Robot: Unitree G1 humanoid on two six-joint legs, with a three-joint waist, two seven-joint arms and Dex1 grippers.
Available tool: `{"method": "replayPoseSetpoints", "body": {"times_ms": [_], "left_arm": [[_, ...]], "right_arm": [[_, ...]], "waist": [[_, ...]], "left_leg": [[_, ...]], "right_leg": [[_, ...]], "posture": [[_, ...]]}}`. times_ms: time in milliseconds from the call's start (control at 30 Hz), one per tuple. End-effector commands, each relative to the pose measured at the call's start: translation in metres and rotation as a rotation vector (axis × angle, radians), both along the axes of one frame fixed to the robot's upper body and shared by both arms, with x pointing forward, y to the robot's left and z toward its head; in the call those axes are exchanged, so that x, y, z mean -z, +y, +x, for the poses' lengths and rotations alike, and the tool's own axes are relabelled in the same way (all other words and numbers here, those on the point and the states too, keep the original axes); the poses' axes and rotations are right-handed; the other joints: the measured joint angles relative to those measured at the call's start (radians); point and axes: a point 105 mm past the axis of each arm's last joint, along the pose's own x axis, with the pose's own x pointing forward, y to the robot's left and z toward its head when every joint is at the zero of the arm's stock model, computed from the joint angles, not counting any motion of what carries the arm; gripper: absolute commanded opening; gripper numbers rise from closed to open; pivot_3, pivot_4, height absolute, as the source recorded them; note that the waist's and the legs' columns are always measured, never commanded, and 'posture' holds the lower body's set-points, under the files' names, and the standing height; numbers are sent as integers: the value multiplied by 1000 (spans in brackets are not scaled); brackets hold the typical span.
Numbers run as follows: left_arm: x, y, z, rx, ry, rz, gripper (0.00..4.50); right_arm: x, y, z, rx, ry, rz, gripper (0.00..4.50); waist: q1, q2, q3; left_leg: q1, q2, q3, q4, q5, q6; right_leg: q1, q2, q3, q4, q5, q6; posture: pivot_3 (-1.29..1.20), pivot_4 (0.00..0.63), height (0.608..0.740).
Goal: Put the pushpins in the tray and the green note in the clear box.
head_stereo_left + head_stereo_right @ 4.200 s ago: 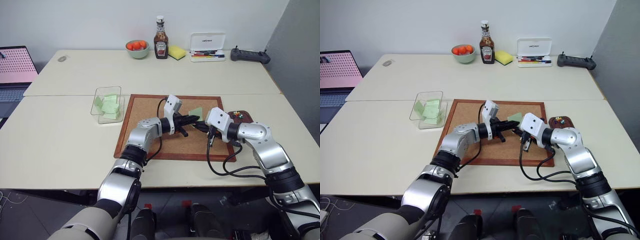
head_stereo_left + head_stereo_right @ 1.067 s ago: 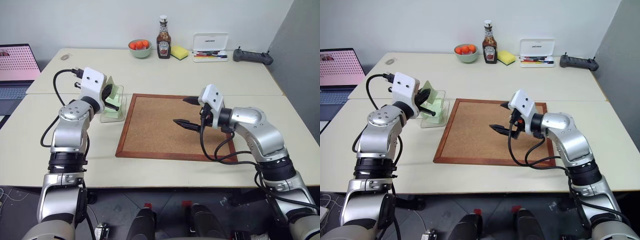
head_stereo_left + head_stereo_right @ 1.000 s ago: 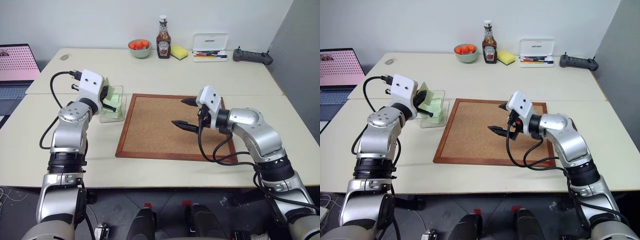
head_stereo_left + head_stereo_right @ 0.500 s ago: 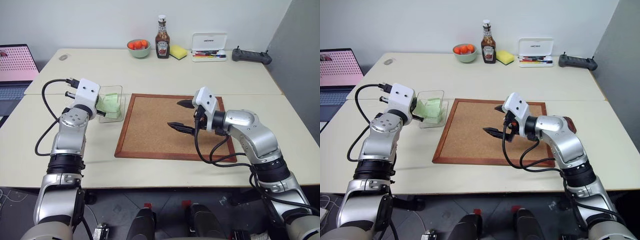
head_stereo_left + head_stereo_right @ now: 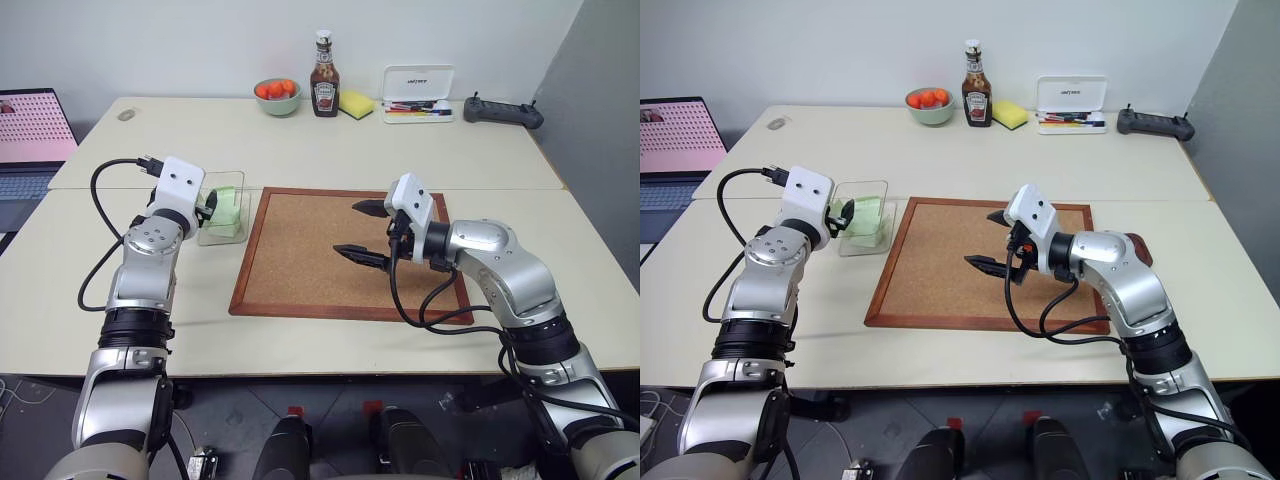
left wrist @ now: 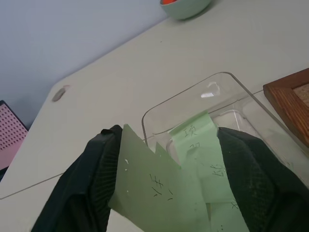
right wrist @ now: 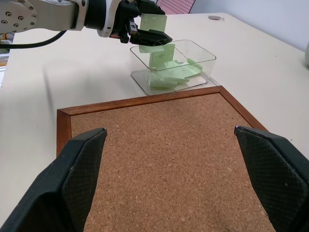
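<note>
Both grippers' jaws apart, arms forward.

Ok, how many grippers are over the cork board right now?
1: the right gripper is over the cork board; the left gripper is at the clear box instead.

The two head views look forward and down over the same cream tabletop (image 5: 400, 150). The left wrist camera sits close over a transparent square plastic box (image 6: 212, 96); the right wrist camera, farther back, faces it across a wood-framed cork board (image 7: 159, 159).
</note>
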Motion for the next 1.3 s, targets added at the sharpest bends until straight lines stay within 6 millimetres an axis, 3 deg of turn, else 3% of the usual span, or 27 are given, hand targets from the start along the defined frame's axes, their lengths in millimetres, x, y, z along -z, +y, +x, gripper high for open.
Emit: {"method": "replayPoseSetpoints", "body": {"times_ms": [33,233,400,533,733,867,1000,1133,1300], "left_arm": [[-24,-15,3,81,-75,-6,3604],[-29,-36,9,170,-89,2,3604],[-38,-38,7,193,-117,11,3604],[-45,-39,0,222,-132,7,3604],[-53,-59,-23,384,-150,-75,3604],[-26,-83,-69,616,1,-178,3604],[6,-80,-107,641,138,-218,3604],[23,-81,-128,667,188,-226,3604],[23,-86,-132,673,163,-266,3604]], "right_arm": [[-19,0,0,-4,-74,19,4500],[-21,-1,1,5,-85,22,4500],[-21,-3,2,13,-88,23,4500],[-21,-7,1,21,-87,27,4500],[-21,-15,-1,41,-104,47,4500],[-17,-32,-8,86,-148,82,4500],[2,-51,-22,135,-128,100,4500],[23,-68,-25,210,-80,112,4500],[39,-84,-18,306,-75,121,4500]], "waist": [[0,0,0],[0,0,0],[0,0,0],[-1,0,0],[-1,0,0],[-3,0,0],[-1,0,0],[0,0,0],[0,0,0]], "left_leg": [[0,0,0,0,0,0],[0,0,0,0,0,0],[0,0,0,0,0,0],[0,0,0,0,0,0],[-1,0,0,0,0,0],[-1,0,1,-1,0,0],[-2,1,0,-1,0,0],[0,1,1,0,0,0],[3,1,1,1,0,0]], "right_leg": [[0,0,0,0,0,0],[0,0,0,0,0,0],[0,0,0,0,0,0],[0,0,0,0,0,0],[0,0,0,0,0,0],[-1,0,1,-1,0,0],[-2,0,1,-1,0,-1],[0,0,1,0,-3,-5],[2,0,1,0,-4,-7]], "posture": [[0,150,740],[0,150,740],[0,150,740],[0,150,740],[0,150,740],[0,150,740],[0,150,740],[0,150,740],[0,150,740]]}}
